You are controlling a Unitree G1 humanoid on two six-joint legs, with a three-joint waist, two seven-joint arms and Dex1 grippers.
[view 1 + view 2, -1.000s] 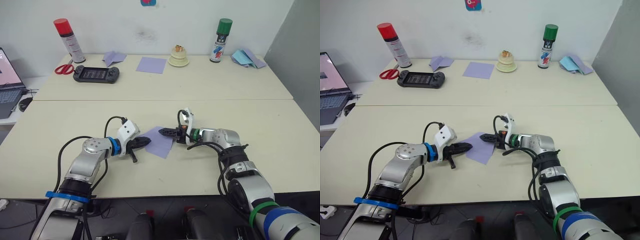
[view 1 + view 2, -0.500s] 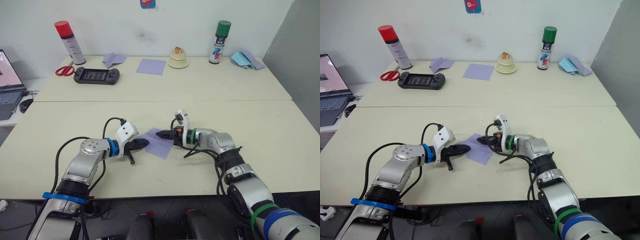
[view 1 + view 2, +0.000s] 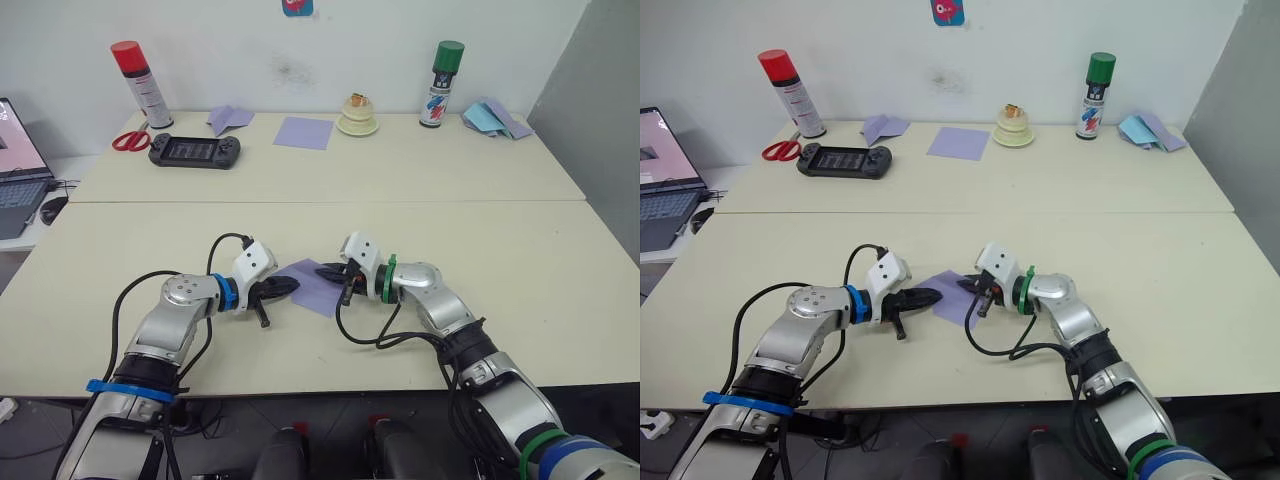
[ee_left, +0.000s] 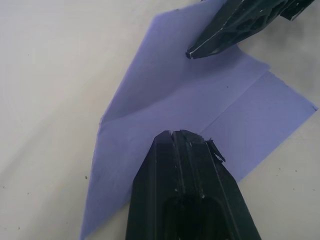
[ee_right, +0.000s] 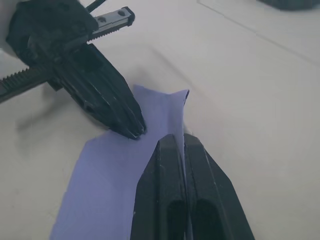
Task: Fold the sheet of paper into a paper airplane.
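Note:
The sheet of paper (image 3: pixel 320 294), lavender with crease lines, lies on the near table between my two grippers, one corner folded into a slanted flap (image 4: pixel 150 95). My left gripper (image 3: pixel 292 285) is shut, its tip (image 4: pixel 181 134) resting on top of the sheet near the middle crease. From the opposite side my right gripper (image 3: pixel 323 270) is shut on the paper's raised edge, and a thin strip of lavender runs between its fingers (image 5: pixel 170 150). The two tips sit a few centimetres apart over the sheet.
On the far table stand a red spray can (image 3: pixel 133 80), scissors (image 3: pixel 128 139), a black game console (image 3: pixel 194 150), a folded lavender piece (image 3: pixel 228 118), a smooth lavender square (image 3: pixel 303 131), a cream object (image 3: pixel 357 116), a green spray can (image 3: pixel 440 72) and light-blue papers (image 3: pixel 488 115). A laptop (image 3: pixel 14 165) sits at the left.
My right gripper has slid left onto the sheet and turned at the wrist, its elbow swinging outward. The left gripper has stayed in place on the paper.

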